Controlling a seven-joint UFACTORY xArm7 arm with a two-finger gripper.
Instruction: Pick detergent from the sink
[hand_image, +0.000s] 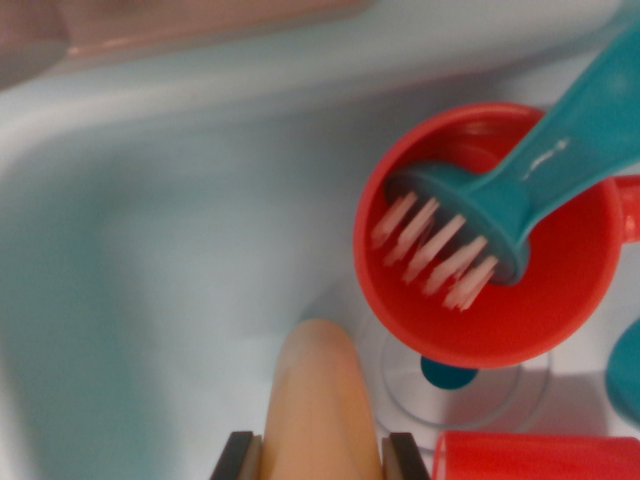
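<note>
Gripper (322, 462) clenched around detergent (318, 400) in sink (150, 250), beside red cup (490, 240) holding teal brush (520, 190).

A red cup (500, 320) holds a teal brush (540, 175) with pale pink bristles (435, 250) in a light blue sink (180, 200).

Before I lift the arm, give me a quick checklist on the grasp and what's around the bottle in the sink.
1. Gripper fingers on both sides of the orange detergent bottle: ok.
2. Firm contact on the bottle: cannot tell, the contact points sit at the frame's bottom edge.
3. Bottle apart from the red cup: ok, a gap shows.
4. Teal dish brush resting in the cup, not over the bottle: ok.
5. Red object close by on the wrist view's right: not ok, it may brush the finger.
6. Sink wall clearance on the wrist view's left: ok.
</note>
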